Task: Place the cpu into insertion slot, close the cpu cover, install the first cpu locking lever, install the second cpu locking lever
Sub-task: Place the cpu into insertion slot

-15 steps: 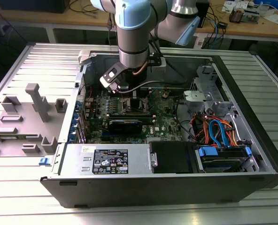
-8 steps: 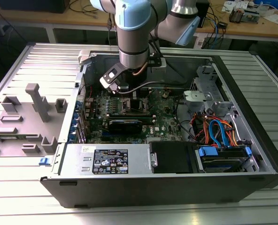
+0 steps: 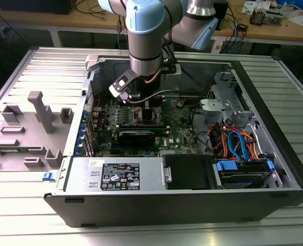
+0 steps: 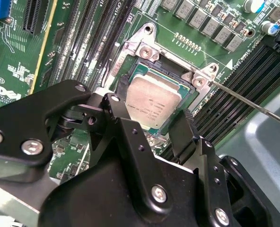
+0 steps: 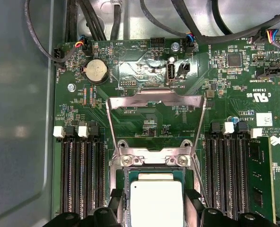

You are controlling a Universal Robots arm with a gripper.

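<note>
The cpu (image 5: 156, 201), a square chip with a dull silver top, lies level in the insertion slot (image 4: 166, 72) on the green motherboard (image 3: 179, 130). My gripper (image 5: 155, 204) is down at the slot, and its two black fingers (image 5: 116, 202) stand open on either side of the cpu (image 4: 152, 101), not gripping it. The cpu cover (image 5: 156, 100), a thin metal frame with a square window, is swung open and lies back beyond the slot. A thin wire locking lever (image 4: 253, 106) sticks out from the slot's corner. In the exterior view the arm's wrist hides the slot.
Long black memory slots (image 5: 81, 175) flank the socket on both sides. A round coin battery (image 5: 95, 71) and black cables (image 5: 83, 19) sit past the cover. The open computer case (image 3: 104, 182) holds drives and coloured cables (image 3: 238, 146) at the exterior view's right.
</note>
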